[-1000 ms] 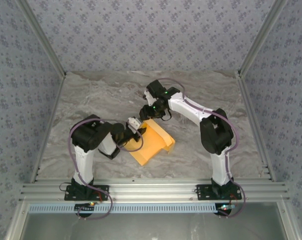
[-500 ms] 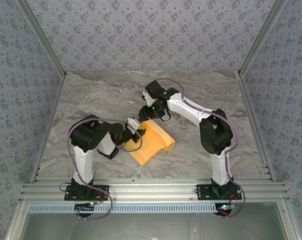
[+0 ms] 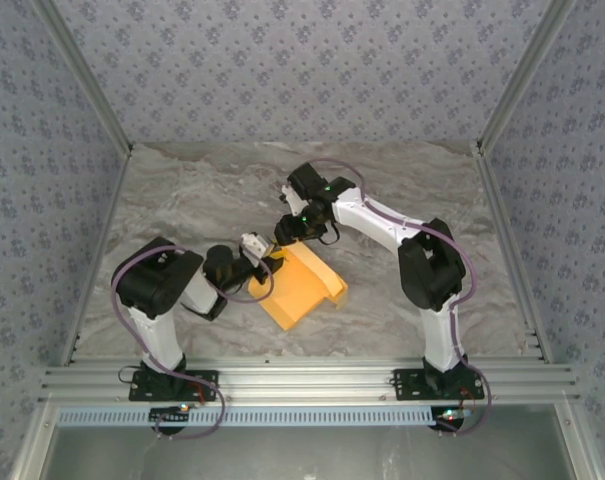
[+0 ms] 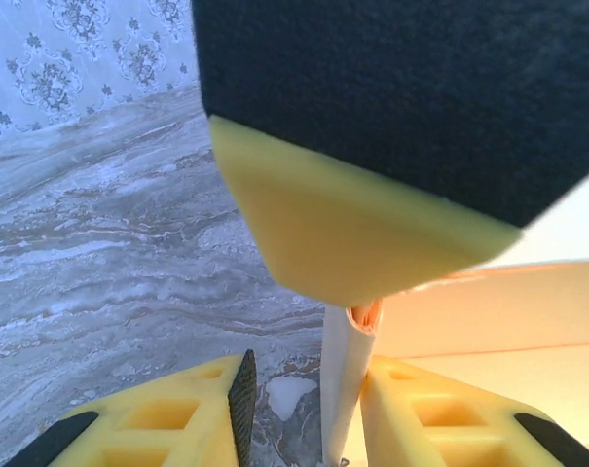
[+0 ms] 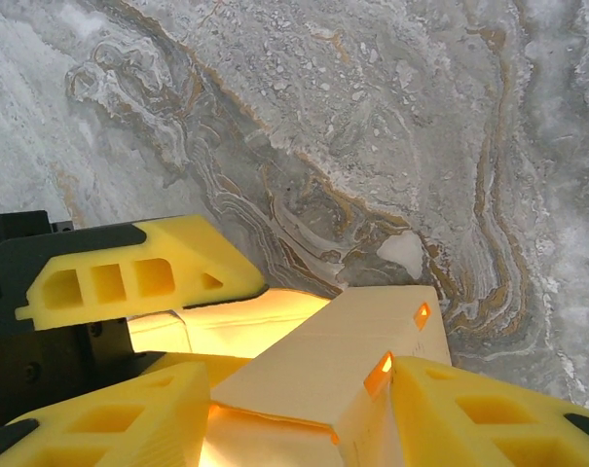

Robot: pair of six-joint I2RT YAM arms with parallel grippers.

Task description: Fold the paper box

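Note:
The orange-yellow paper box (image 3: 304,288) lies partly folded on the marble table (image 3: 182,210), between the two arms. My right gripper (image 3: 285,232) is at the box's far corner. In the right wrist view the right gripper (image 5: 304,389) stands part open around a raised folded panel of the paper box (image 5: 343,355). My left gripper (image 3: 265,262) is at the box's left edge. In the left wrist view the left gripper (image 4: 304,379) stands open around an upright wall of the paper box (image 4: 348,389), which leans on the right pad and leaves a gap on the left.
Metal rails (image 3: 302,380) run along the near edge and up both sides of the table. Patterned walls close in the back and sides. One finger of the right gripper (image 4: 352,243) hangs close above the left gripper's jaws.
The left arm has swung to the left and stretched out, and its gripper has shifted slightly left along the box's edge. The right gripper has stayed at the far corner.

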